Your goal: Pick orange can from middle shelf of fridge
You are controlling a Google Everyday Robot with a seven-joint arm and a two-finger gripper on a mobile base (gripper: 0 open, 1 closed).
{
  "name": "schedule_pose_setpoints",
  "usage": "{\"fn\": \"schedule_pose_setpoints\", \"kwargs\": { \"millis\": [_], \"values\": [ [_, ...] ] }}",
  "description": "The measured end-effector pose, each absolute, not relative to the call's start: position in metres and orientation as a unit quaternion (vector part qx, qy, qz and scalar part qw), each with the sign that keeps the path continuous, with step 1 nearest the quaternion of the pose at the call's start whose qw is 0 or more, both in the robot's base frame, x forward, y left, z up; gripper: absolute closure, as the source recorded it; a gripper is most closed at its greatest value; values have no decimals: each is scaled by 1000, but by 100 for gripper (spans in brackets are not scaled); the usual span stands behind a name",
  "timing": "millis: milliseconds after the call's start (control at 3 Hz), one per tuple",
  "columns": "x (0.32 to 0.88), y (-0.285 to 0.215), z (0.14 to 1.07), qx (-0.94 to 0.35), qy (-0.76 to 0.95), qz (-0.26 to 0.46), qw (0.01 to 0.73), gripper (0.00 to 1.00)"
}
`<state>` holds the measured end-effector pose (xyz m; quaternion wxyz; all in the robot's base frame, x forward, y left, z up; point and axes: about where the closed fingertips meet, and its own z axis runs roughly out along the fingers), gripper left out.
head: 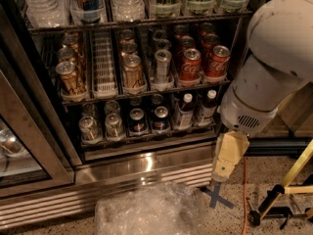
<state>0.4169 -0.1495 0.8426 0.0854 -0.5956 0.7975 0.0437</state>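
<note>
The fridge [146, 163] stands open in front of me. Its middle shelf [146, 93] holds lanes of cans. Orange cans stand in the far-left lane, the front one [69, 77] at the shelf edge, and in a lane further right [132, 71]. Between these two lanes is an empty white-ribbed lane [103, 62]. Silver cans [162, 65] and red Coca-Cola cans [190, 64] fill the lanes to the right. My gripper [218, 174] hangs pointing down at the lower right, below the white arm housing [274, 58]. It is in front of the fridge's base, well away from the orange cans.
The rack below holds dark cans and bottles [146, 119]; the rack above holds water and green bottles [127, 1]. A glass door [19, 151] is at left. Bubble wrap [146, 212], a blue tape cross [218, 198], an orange cable [243, 195] and a yellow stand [288, 180] are on the floor.
</note>
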Motion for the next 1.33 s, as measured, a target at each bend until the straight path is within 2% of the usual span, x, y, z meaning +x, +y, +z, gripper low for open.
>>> {"fn": "schedule_pose_setpoints", "kwargs": {
  "millis": [333, 1333],
  "values": [
    [417, -148, 844, -597, 796, 44, 87, 0],
    [386, -61, 875, -652, 721, 176, 156, 0]
  ]
}}
